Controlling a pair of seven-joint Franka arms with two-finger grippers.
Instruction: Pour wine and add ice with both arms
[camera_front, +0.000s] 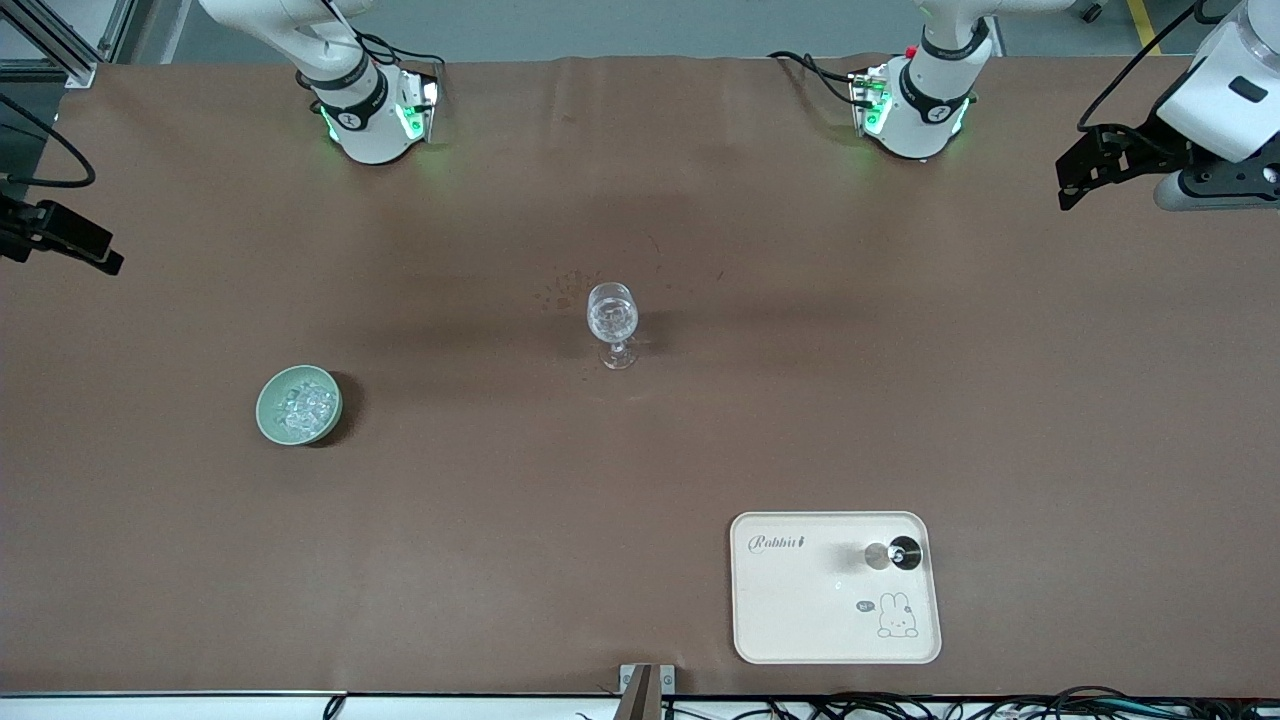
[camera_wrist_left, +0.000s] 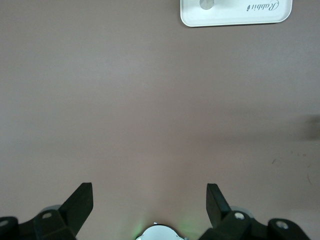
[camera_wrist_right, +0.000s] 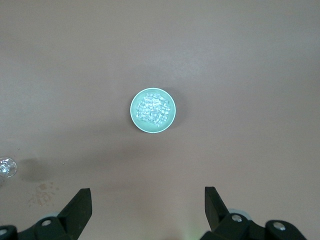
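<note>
A clear stemmed glass (camera_front: 612, 320) stands upright mid-table; its rim also shows at the edge of the right wrist view (camera_wrist_right: 6, 167). The ice (camera_front: 303, 402) (camera_wrist_right: 152, 109) is heaped in a pale green bowl (camera_front: 270, 410) (camera_wrist_right: 136, 115), nearer the front camera and toward the right arm's end. I cannot make out any wine; a small vessel with a dark round top (camera_front: 903, 552) stands on a cream tray (camera_front: 835, 640) (camera_wrist_left: 235, 21). My left gripper (camera_front: 1068, 190) (camera_wrist_left: 150, 192) hangs open and empty high over its end of the table. My right gripper (camera_front: 105, 258) (camera_wrist_right: 148, 195) hangs open and empty, high over bare table.
The brown table covering runs the whole width. Both arm bases (camera_front: 370, 120) (camera_front: 915, 110) stand along the edge farthest from the front camera. A metal bracket (camera_front: 645, 685) and cables lie at the edge nearest that camera.
</note>
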